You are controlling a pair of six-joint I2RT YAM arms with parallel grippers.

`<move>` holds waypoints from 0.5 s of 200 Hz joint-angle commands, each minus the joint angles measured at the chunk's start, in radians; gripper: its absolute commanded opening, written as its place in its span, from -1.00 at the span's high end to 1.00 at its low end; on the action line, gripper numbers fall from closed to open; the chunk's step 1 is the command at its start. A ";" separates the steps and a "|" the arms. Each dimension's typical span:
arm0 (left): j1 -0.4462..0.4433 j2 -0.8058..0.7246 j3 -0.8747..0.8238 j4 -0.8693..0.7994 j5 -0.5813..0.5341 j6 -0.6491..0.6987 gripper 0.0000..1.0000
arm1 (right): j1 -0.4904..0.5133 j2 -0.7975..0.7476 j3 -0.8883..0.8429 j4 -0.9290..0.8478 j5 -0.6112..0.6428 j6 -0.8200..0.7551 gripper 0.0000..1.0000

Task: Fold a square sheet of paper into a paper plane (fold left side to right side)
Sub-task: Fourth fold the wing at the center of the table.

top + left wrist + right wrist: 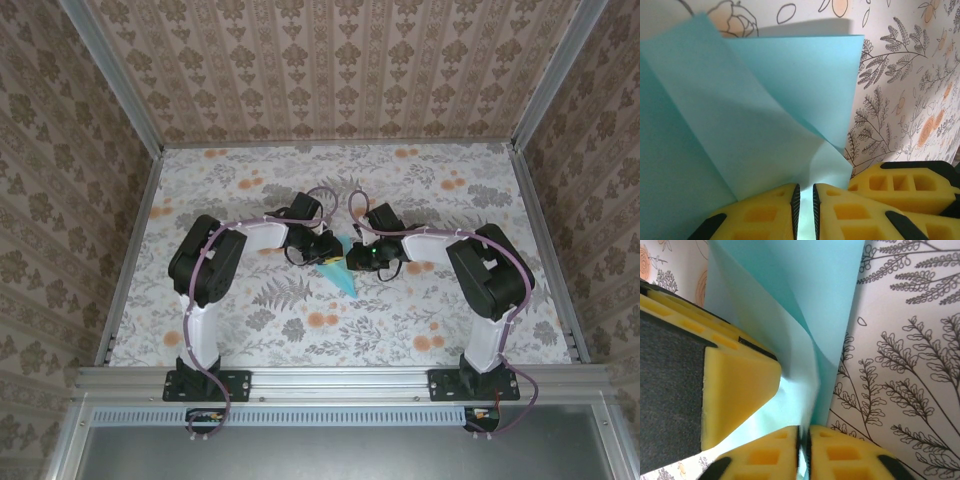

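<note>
Cyan-blue paper (342, 278) is the one thing you are working, and you should expect it to be nearly weightless, floppy and easy to crease or tear. It will probably slide on the table, and a loose flap will likely spring back. From above it reads as a narrow pointed wedge, already partly folded, with its tip toward the arm bases. It sits at the middle of the floral table (300, 330), caught between the two grippers. Up close, its flaps (740, 125) lift and overlap instead of lying flat. Take hold at an edge or along a crease, never mid-sheet, and pull gently. The left gripper (804, 210) has its yellow fingers (760, 215) pinched almost together, with a paper edge in the thin slit. The right gripper (804, 450) looks the same, jaws nearly closed on a pale, blurred layer of paper (790, 290); how firmly it bites you cannot tell. Both grippers meet over the wedge, left (328, 255) and right (362, 258), tips just beside each other. Count one piece of paper, two grippers with two fingers each, two arms and one table.
</note>
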 commanded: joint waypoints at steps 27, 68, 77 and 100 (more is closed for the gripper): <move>0.008 0.018 -0.041 -0.053 -0.043 0.025 0.63 | -0.008 -0.150 0.011 -0.099 -0.015 0.002 0.37; 0.007 0.016 -0.043 -0.050 -0.042 0.025 0.63 | -0.006 -0.212 -0.051 -0.064 -0.155 0.060 0.40; 0.007 0.016 -0.043 -0.050 -0.042 0.025 0.63 | -0.005 -0.209 -0.071 -0.026 -0.201 0.092 0.46; 0.007 0.016 -0.042 -0.049 -0.042 0.025 0.63 | 0.003 -0.190 -0.112 0.058 -0.261 0.154 0.53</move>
